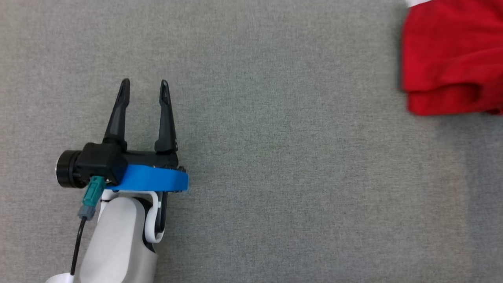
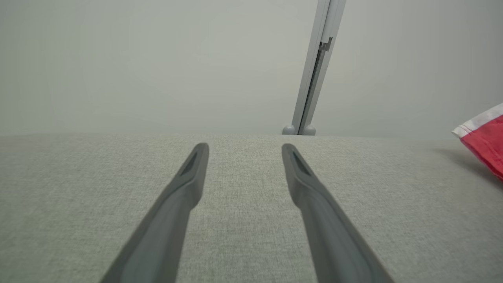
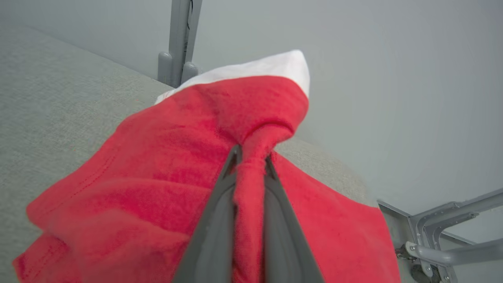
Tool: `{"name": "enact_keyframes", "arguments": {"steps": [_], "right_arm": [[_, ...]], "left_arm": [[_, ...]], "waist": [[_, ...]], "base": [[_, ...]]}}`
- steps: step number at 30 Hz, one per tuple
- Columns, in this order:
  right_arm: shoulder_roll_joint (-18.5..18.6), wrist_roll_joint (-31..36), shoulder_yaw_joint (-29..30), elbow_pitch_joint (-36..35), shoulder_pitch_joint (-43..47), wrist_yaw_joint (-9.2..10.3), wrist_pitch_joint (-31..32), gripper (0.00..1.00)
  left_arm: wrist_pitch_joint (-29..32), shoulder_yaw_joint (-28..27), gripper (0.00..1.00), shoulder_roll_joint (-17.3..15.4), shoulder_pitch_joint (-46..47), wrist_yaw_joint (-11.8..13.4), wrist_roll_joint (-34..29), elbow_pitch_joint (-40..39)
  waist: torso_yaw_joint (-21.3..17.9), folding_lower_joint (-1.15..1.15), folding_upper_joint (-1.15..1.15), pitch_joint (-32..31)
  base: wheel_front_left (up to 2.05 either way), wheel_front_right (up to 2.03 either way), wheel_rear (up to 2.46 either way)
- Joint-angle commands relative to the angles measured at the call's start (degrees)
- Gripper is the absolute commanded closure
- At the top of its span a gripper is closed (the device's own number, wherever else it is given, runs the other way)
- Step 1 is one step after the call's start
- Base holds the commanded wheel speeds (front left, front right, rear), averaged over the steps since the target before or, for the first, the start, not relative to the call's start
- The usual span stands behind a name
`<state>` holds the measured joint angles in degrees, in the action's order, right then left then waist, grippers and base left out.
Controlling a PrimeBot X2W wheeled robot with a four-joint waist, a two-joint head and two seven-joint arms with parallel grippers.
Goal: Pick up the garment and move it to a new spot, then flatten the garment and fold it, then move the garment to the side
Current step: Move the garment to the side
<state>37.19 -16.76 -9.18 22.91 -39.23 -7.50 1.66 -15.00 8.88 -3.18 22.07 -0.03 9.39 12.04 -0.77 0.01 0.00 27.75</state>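
Pinching a narrow ridge of red cloth, the right gripper has its 2 dark fingers closed on the garment, and the fabric rises to a small peak at the fingertips. The left gripper hovers with its fingers spread and nothing between them, over bare cloth toward the near left of the grey fabric-covered table, well apart from the garment.

From the head view the garment lies by the table's right edge toward the far right corner, stacked in what look like 2 or more layers, with a white band at its far end. Part of it runs out of the picture, so its full outline cannot be told.

It looks soft, light and limp, with a fleecy pile that should give the fingers good friction. Nothing about it is fragile. The risk is to its shape, since a single pinch on the top layer bunches the cloth and could let the lower layers trail or slide apart when it is dragged sideways. A safer hold would bite through all the layers at a folded edge, low to the table. Better still would be 1 gripper at each of 2 corners of that edge, so the stack travels flat.
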Motion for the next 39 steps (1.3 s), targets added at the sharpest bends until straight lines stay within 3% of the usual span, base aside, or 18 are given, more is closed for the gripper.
{"name": "enact_keyframes", "arguments": {"steps": [1,7,10,18,25,26,27,28,34,39], "right_arm": [[2.30,-0.84,0.78,-0.64,-0.85,0.00,0.65,1.00],[11.72,-5.04,4.69,-0.95,0.53,0.00,4.90,1.00],[14.76,-5.08,5.82,-0.17,1.21,-0.01,6.77,1.00],[19.92,-4.18,5.10,2.93,-0.12,0.00,10.20,1.00],[21.55,-1.44,3.86,4.65,-2.85,0.00,12.01,0.99],[21.33,-1.38,3.87,4.97,-3.39,0.00,12.28,0.82],[20.96,-1.44,4.05,5.28,-3.88,0.00,12.34,0.56],[20.64,-1.13,4.40,5.72,-4.52,0.00,12.45,0.00],[18.50,2.26,4.88,8.05,-7.33,0.00,11.85,0.00],[15.15,3.83,5.44,8.17,-8.79,0.00,6.81,0.00]], "left_arm": [[-0.25,-0.04,0.00,-0.03,0.95,-0.15,-0.44,-0.64],[-0.25,-0.09,0.00,-0.14,1.93,-0.37,-0.82,-2.00],[-0.25,0.21,0.00,-0.17,2.13,-0.46,-0.97,-2.39],[-0.25,0.85,0.00,-0.10,3.55,-0.68,-1.13,-2.44],[-0.25,1.10,0.00,-0.06,4.40,-0.64,-1.05,-2.36],[-0.25,1.06,0.00,-0.06,4.38,-0.62,-1.01,-2.28],[-0.25,1.07,0.00,-0.04,4.31,-0.57,-0.98,-2.19],[-0.25,1.06,0.00,-0.03,4.30,-0.50,-0.93,-2.12],[-0.25,0.63,0.00,0.01,3.75,-0.27,-0.36,-1.51],[-0.25,-0.32,0.00,-0.06,1.76,0.01,-0.02,-1.05]], "waist": [[0.38,-0.01,0.00,0.94],[0.32,-0.01,0.00,3.03],[0.51,-0.01,0.00,3.72],[1.49,-0.01,0.00,4.96],[2.02,-0.01,0.00,5.95],[2.06,-0.01,0.00,6.04],[2.10,-0.01,0.00,6.09],[2.12,-0.01,0.00,6.10],[2.35,-0.01,0.00,4.83],[2.29,-0.01,0.00,1.65]], "base": [[0.00,0.00,0.00],[0.00,0.00,0.00],[0.00,0.00,0.00],[0.00,0.00,0.00],[0.00,0.00,0.00],[0.00,0.00,0.00],[0.00,0.00,0.00],[0.00,0.00,0.00],[0.00,0.00,0.00],[0.00,0.00,0.00]]}}
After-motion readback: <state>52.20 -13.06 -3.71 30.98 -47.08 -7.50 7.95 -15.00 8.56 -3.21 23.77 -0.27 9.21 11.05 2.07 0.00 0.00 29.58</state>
